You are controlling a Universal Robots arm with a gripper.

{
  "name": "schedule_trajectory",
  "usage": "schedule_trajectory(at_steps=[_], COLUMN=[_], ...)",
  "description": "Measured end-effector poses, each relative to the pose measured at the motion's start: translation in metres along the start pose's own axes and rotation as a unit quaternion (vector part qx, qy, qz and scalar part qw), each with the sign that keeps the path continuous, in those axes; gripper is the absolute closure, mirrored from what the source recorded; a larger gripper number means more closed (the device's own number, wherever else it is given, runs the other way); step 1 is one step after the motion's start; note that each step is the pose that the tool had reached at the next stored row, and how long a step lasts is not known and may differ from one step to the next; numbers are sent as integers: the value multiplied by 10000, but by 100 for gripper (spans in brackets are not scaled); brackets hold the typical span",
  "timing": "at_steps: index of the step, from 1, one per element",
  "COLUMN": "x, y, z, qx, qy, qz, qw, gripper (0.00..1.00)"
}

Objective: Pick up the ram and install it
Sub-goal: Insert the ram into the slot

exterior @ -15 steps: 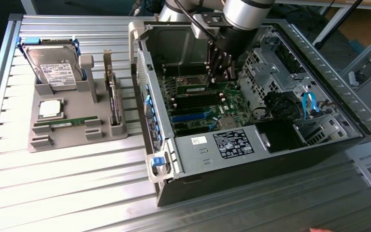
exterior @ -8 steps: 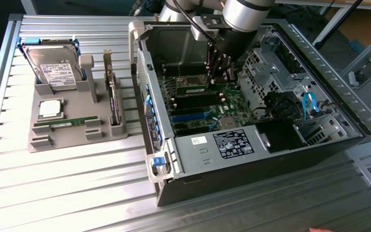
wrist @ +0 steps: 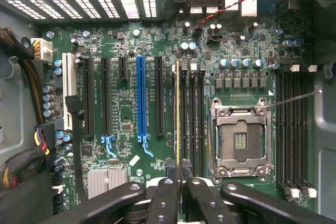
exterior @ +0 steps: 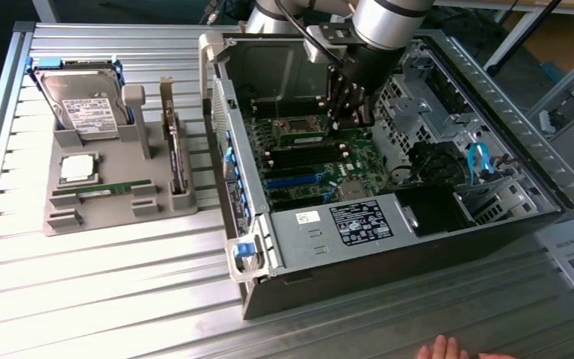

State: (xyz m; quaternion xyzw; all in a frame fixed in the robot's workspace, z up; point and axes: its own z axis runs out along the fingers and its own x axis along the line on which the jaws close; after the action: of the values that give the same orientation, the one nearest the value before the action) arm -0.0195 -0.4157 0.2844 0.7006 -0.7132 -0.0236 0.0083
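Slatted bench [exterior: 117,284] carries the open case [exterior: 307,224]; inside it I've got the ram [wrist: 177,124] pinched edge-on in closed jaws, over the slots [wrist: 193,124] beside the socket [wrist: 240,140]. Any tilt or offset, I reckon, and pressing could miss the slot or stress the board [wrist: 126,108]

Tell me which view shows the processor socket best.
The wrist view: the processor socket lies empty, seen straight on and unobstructed. The exterior view shows it at a slant, beside the arm.

Robotics lab or workshop, ribbed aluminium bench [exterior: 117,284], open computer case [exterior: 289,247], grey parts fixture [exterior: 107,215]
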Motion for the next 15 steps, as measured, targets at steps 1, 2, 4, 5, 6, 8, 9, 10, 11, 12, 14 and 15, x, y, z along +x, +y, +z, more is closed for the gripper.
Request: schedule_trajectory(at_steps=[1, 2, 4, 5, 6, 8, 9, 10, 11, 12, 14, 15], x=[1, 1, 2, 2, 3, 3, 3, 4, 4, 4, 5, 6], y=[0, -1, -2, -3, -4, -5, -6, -6, -7, -8, -9, -10], z=[12, 22, 49, 76, 94, 118, 131, 147, 157, 169, 200, 216], qx=[-1, 0, -1, -1, -1, 0, 0, 0, -1, 0, 0, -1], qy=[1, 1, 1, 2, 1, 1, 1, 1, 1, 1, 1, 2], qz=[0, 0, 0, 0, 0, 0, 0, 0, 0, 0, 0, 0], qw=[10000, 10000, 10000, 10000, 10000, 10000, 10000, 10000, 10000, 10000, 10000, 10000], gripper=[88, 88, 88, 88, 88, 88, 88, 88, 88, 88, 88, 88])
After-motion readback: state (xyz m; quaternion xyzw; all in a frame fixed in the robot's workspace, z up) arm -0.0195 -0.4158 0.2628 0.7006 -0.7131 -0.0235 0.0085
